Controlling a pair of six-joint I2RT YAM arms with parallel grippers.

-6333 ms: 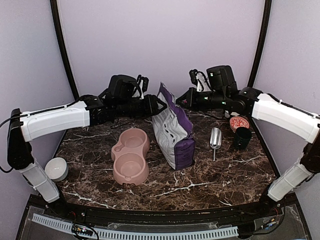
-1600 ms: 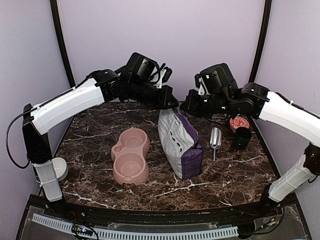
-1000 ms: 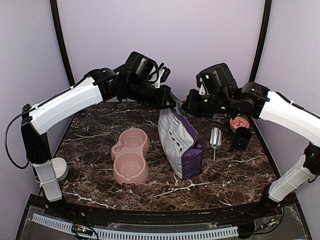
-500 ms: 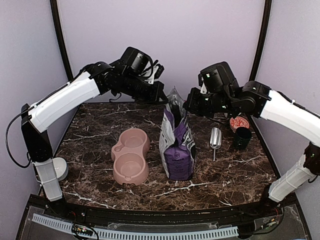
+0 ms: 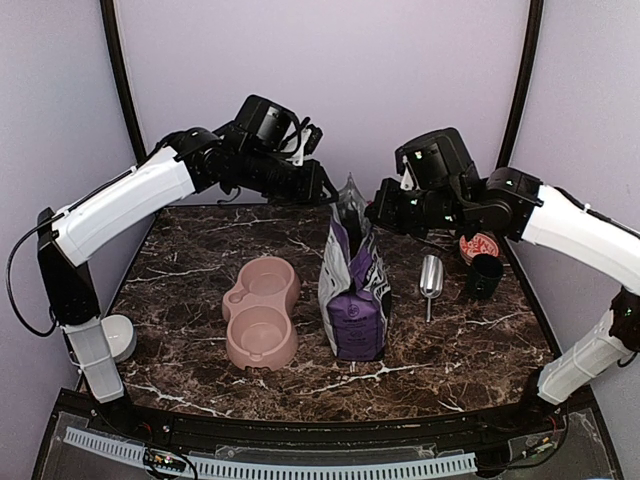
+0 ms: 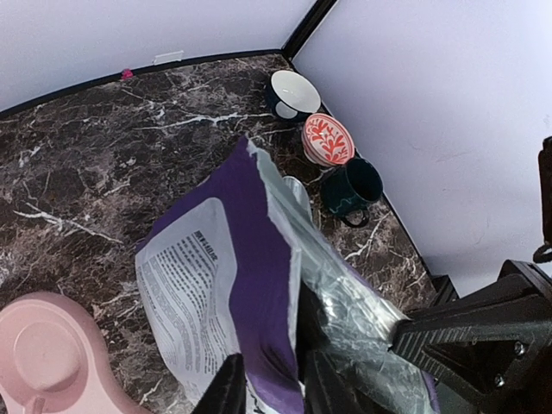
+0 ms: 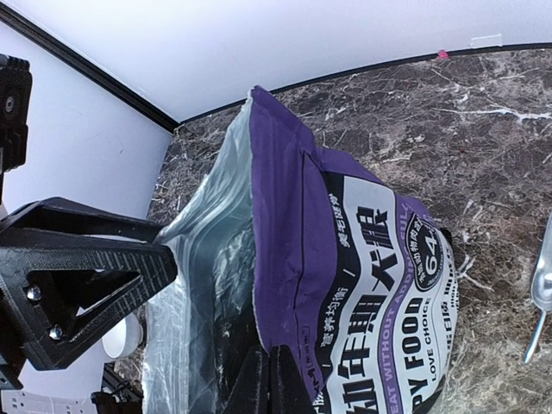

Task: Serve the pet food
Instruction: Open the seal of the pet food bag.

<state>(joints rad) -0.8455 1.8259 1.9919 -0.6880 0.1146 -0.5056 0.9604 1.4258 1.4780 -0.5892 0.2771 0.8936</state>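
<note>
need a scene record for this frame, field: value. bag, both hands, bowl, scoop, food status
bag: upright, mouth open
left hand: partly open, straddling bag's top edge
right hand: shut on bag's top edge
pink double bowl: left of bag, both wells look empty
scoop: lying right of bag, untouched
kibble: none visible

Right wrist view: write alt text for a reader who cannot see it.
The right hand pinches the top edge of an opened purple-and-white pet food bag. The left hand sits at the bag's opposite lip, above a dark marble table; a metal scoop lies at the right edge.
</note>
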